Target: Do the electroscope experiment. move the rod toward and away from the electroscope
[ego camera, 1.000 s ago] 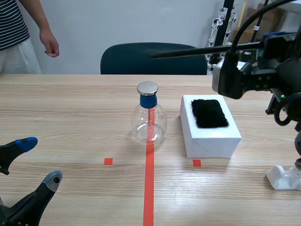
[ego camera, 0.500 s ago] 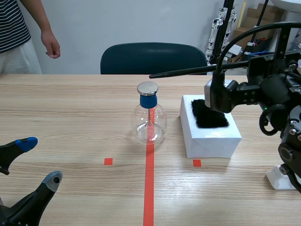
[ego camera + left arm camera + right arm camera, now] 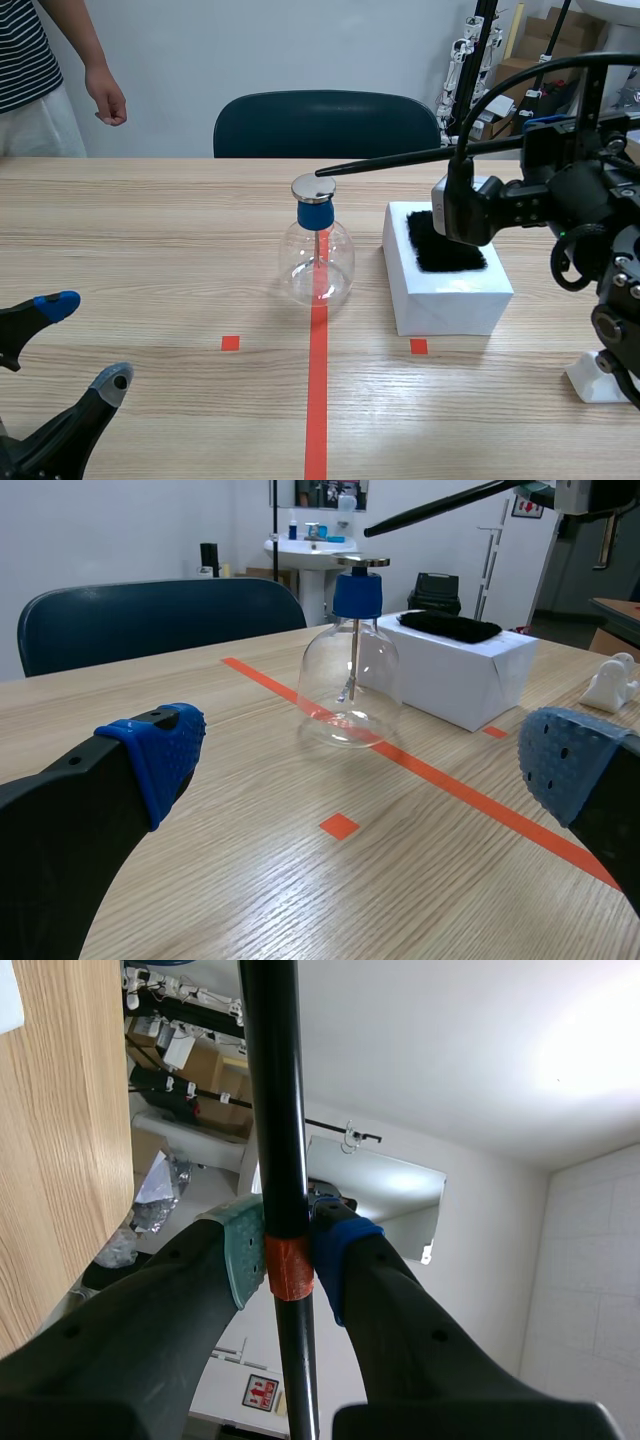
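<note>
Rod (image 3: 400,158) is clamped between the right claw's (image 3: 285,1260) pads at its orange band, with its tip close above the electroscope's (image 3: 318,250) metal cap. Left claw (image 3: 85,340) sits low over the table (image 3: 150,230), fingers wide apart, holding nothing.

The right end effector (image 3: 289,1260) is clamped on the thin black rod (image 3: 272,1110).
</note>
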Tool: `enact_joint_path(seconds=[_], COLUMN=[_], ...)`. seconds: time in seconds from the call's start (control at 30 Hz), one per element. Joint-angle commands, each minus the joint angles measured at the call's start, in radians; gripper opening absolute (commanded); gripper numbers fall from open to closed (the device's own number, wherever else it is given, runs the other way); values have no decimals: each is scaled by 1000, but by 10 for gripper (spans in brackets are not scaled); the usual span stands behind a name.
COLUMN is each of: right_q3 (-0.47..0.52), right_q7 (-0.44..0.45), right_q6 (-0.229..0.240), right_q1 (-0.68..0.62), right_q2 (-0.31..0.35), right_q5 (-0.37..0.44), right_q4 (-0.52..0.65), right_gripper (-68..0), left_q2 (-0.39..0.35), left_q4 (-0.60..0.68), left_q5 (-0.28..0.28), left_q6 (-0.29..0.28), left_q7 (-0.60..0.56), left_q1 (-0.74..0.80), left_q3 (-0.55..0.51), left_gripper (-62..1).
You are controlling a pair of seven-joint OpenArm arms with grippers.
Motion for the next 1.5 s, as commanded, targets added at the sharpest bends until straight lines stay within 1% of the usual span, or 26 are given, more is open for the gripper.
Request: enact_joint_path(seconds=[0.0, 0.07, 0.17, 0.3, 0.37, 0.5, 0.67, 0.73, 0.8, 0.97, 1.1, 1.27, 1.47], right_q3=[9, 26, 67, 137, 170, 233, 284, 299, 311, 334, 333, 332, 332], right_q7=[-2, -2, 5, 23, 29, 50, 97, 118, 148, 233, 278, 322, 329], right_q6=[-15, -15, -15, -18, -33, -111, -243, -298, -337, -338, -338, -337, -337], right_q1=[23, 11, -28, -130, -197, -354, -560, -632, -695, -823, -894, -948, -955], right_q2=[6, 6, 6, 6, 6, 5, 3, -12, -40, -108, -144, -146, -146], right_q5=[18, 47, 83, 130, 157, 209, 266, 281, 286, 288, 288, 313, 367], right_q4=[23, 51, 124, 248, 306, 401, 468, 480, 482, 482, 481, 480, 480], right_gripper=[-573, -573, -573, -573, -573, -573, -573, -573, -573, -573, -573, -573, -573], left_q2=[-9, -9, -9, -9, -9, -9, -9, -9, -9, -9, -9, -9, -9], left_q4=[14, 14, 14, 14, 14, 14, 14, 14, 14, 14, 14, 14, 14], left_q5=[-7, -7, -7, -7, -7, -7, -7, -7, -7, -7, -7, -7, -7], left_q6=[-2, -2, -2, -2, -2, -2, -2, -2, -2, -2, -2, -2, -2], left_q7=[-18, -18, -18, -18, -18, -18, -18, -17, -17, -17, -17, -17, -17], left_q1=[-3, -3, -3, -3, -3, -3, -3, -3, -3, -3, -3, -3, -3], left_q3=[-3, -3, -3, -3, -3, -3, -3, -3, -3, -3, -3, -3, -3], left_gripper=[14, 14, 14, 14, 14, 14, 14, 14, 14, 14, 14, 14, 14])
